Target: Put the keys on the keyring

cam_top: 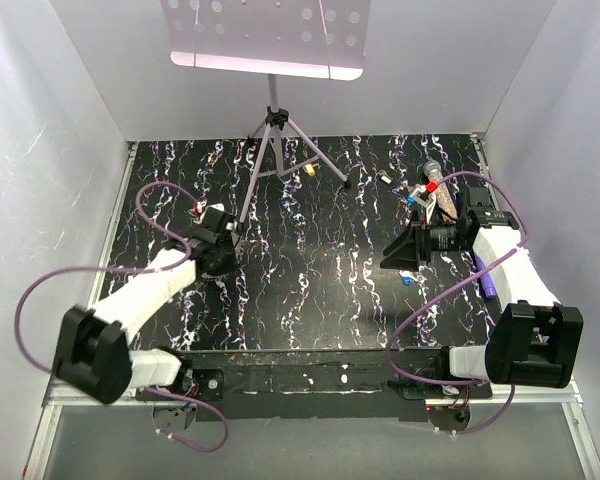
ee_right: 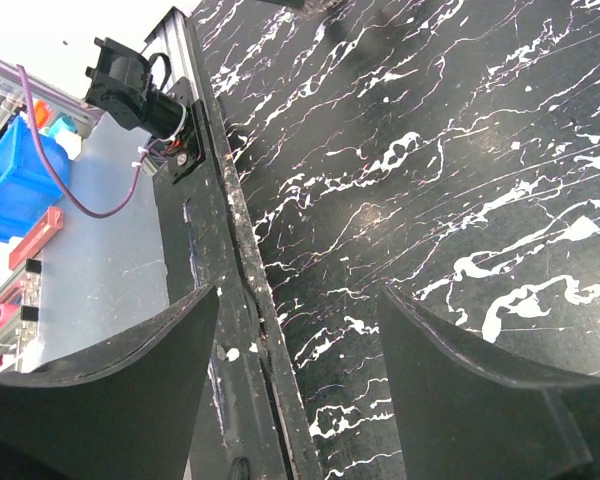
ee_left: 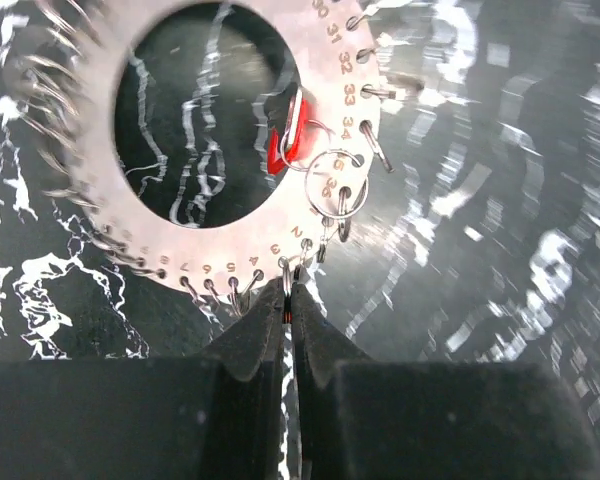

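The black, white-veined table lies under both arms. A music stand on a tripod stands at the back of it, well beyond the left gripper and off to that gripper's right.

The right arm reaches in from the right side. The right gripper has its fingers spread wide with nothing between them. Only the marbled surface and the near edge of the table lie below the gap.

In the left wrist view, the left gripper has its two fingers pressed together. Their tips pinch one of the small wire loops on the near rim of the keyring. The keyring is a flat grey ring with printed numbers and many small loops around its outer edge. It extends away from the fingertips, ahead and slightly to the left. Its far side is blurred, and the table shows through its round opening.

A glittery tube lies behind the right gripper, toward the back of the table. A purple pen lies beside the right arm and is partly covered by it.

Of the keys, a red-headed key hangs from a small split ring at the inner edge of the keyring, straight ahead of the left fingertips. A blue-headed key lies loose on the table just beside the right gripper, on its near side. Another blue-headed one lies behind the right gripper, next to the tube. A yellow-headed key lies well apart from both grippers, near a tripod foot.
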Tool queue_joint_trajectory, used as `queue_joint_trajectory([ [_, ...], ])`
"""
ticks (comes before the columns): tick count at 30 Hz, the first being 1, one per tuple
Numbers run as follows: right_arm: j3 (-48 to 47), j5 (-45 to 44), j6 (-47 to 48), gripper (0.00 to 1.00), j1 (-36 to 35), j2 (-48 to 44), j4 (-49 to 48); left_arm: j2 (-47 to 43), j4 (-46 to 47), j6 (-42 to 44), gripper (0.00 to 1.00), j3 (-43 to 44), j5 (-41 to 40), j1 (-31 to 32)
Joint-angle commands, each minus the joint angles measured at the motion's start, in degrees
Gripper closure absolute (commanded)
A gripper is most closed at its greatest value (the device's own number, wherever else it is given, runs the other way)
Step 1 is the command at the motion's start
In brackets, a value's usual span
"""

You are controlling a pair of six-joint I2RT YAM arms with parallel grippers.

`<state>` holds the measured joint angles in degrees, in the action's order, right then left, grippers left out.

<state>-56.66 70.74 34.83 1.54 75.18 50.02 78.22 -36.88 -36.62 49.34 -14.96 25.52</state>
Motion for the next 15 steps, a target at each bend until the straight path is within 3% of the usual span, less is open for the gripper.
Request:
queue_joint_trajectory([
  [1, -3.19, 1.77, 3.75, 0.28, 0.30, 0.06, 3.85, -14.82, -0.28, 18.65, 1.00, 0.31, 17.81, -0.21],
  [5, -4.50, 2.82, 13.48, 0.28, 0.22, 0.32, 11.48, -20.11, -5.12, 30.88, 1.00, 4.61, 31.63, 0.58],
  [7, -6.17, 3.52, 23.84, 0.28, -0.13, 0.93, 18.41, -21.78, -6.18, 36.33, 1.00, 6.37, 36.03, 1.72],
  [11, -12.67, 4.93, 51.78, 0.28, -1.45, 4.18, 41.42, -23.63, -5.48, 48.11, 1.00, 8.83, 44.74, 6.11],
  [15, -17.59, 0.73, 52.09, 0.27, -7.50, 2.61, 41.21, -21.62, -3.47, 54.71, 1.00, 12.09, 43.62, 13.22],
])
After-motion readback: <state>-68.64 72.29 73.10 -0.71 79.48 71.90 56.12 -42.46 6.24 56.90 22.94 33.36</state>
